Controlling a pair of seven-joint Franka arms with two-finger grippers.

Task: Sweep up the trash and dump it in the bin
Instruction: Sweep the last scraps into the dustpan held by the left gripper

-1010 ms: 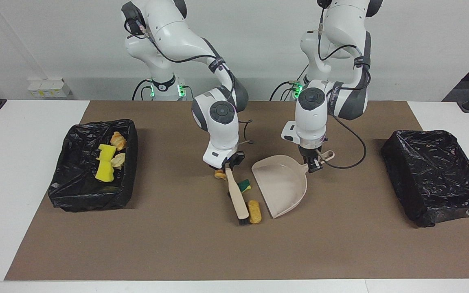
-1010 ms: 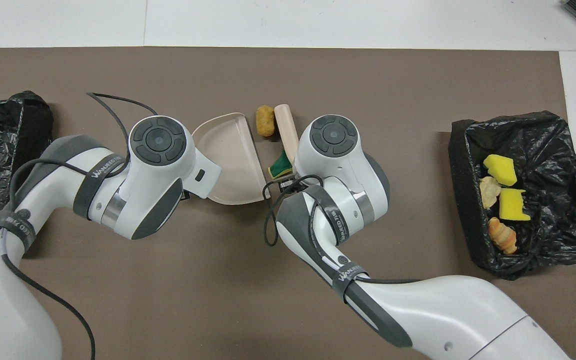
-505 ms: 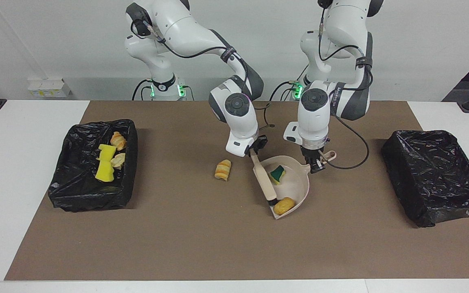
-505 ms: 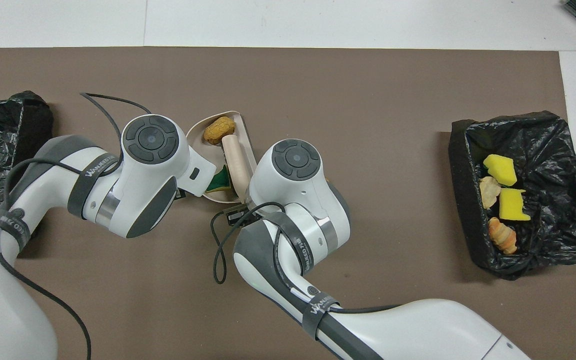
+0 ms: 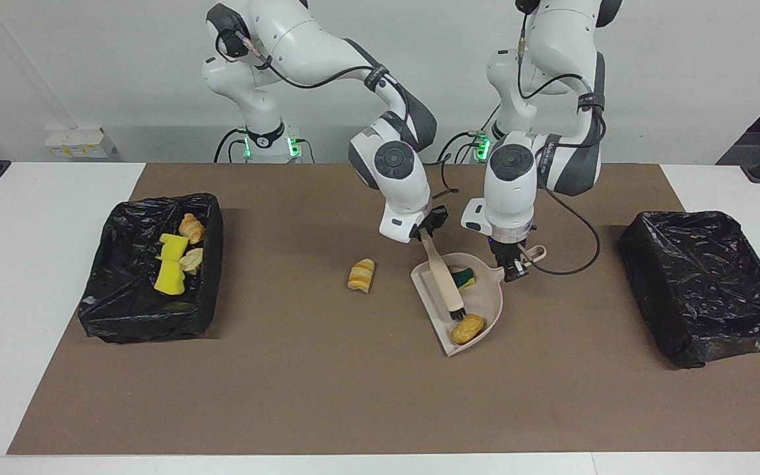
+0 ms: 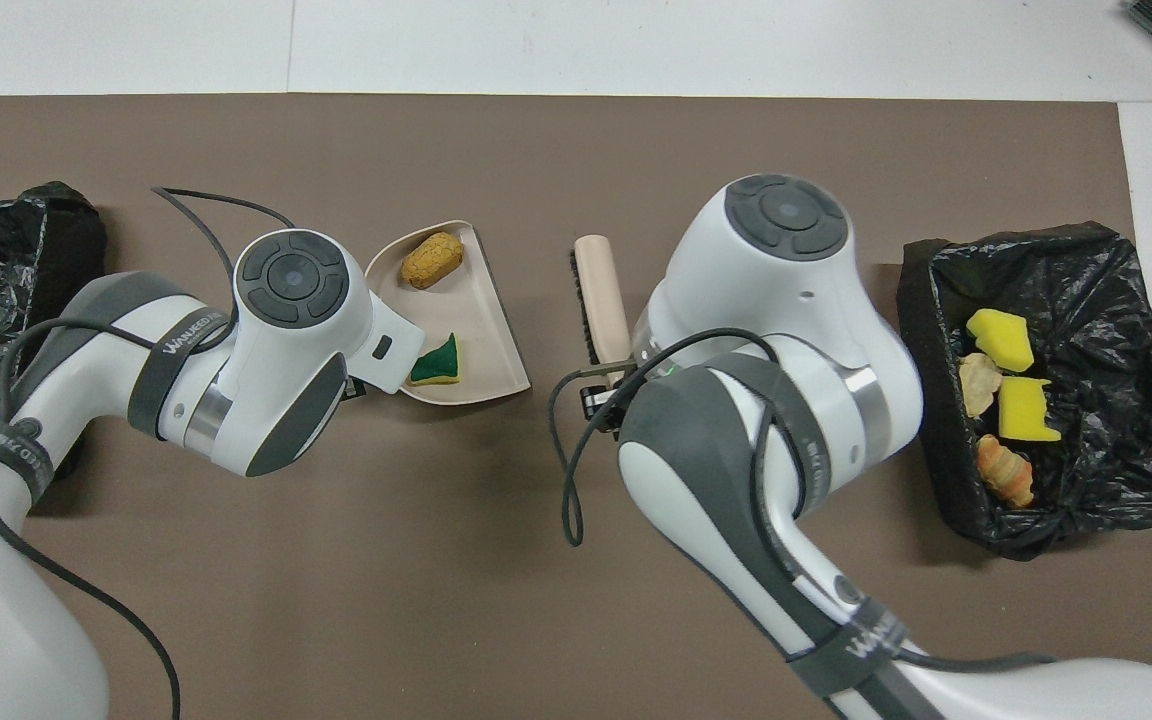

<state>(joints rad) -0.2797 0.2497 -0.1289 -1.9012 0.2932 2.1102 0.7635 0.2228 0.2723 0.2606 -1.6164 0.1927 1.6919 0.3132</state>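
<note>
Facing view: a tan roll [image 5: 468,328] and green-yellow sponge [image 5: 464,276] were seen in the beige dustpan [image 5: 485,310] pinched by the left hand [image 5: 510,270], the right hand [image 5: 427,232] clamped on the beige brush [image 5: 444,280]; a striped roll [image 5: 361,274] on the table presumably needed sweeping next.

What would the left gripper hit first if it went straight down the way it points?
Likely the brown mat: the left gripper points straight down, shut on the dustpan handle, and only mat shows beneath it. Its height is unclear.
</note>
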